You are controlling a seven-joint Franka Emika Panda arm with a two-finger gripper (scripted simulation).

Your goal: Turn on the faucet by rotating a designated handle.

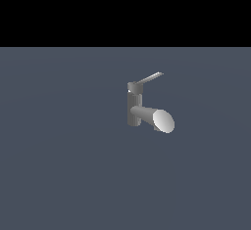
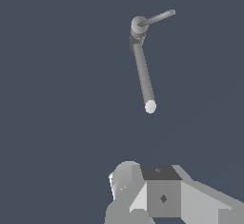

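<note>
End effector [image 2: 162,194] hangs well apart from faucet [image 2: 143,70] and handle [image 2: 156,18].

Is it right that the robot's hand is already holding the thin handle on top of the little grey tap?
Not quite. The thin handle does sit on top of the little grey tap, but nothing is holding it. In the exterior view the handle sticks out bare, with no robot near it. In the wrist view the robot's own body shows at the edge, clearly apart from the tap, and the hand's fingers cannot be made out.
</note>
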